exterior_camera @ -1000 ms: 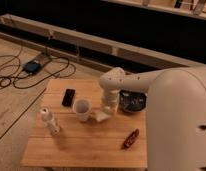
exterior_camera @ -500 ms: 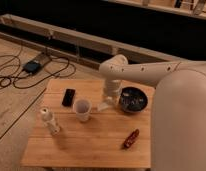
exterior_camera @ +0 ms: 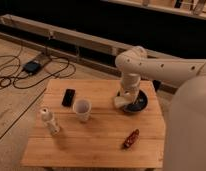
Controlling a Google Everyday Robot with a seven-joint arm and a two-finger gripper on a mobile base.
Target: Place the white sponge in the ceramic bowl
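Note:
The ceramic bowl (exterior_camera: 138, 104) is dark and round and stands at the back right of the wooden table (exterior_camera: 96, 145). My gripper (exterior_camera: 124, 98) hangs down from the white arm and sits over the bowl's left rim. It is shut on the white sponge (exterior_camera: 120, 102), a small cream block held just above the rim at the bowl's left edge. The gripper hides part of the bowl's inside.
A white cup (exterior_camera: 82, 109) stands mid-table, left of the bowl. A black phone (exterior_camera: 69, 97) lies behind the cup. A pale bottle (exterior_camera: 49, 121) stands at the front left. A red-brown packet (exterior_camera: 131, 138) lies at the front right. Cables (exterior_camera: 26, 70) lie on the floor to the left.
My gripper has carried the white sponge from beside the cup up and to the right, to the bowl's left rim. The other objects have not moved.

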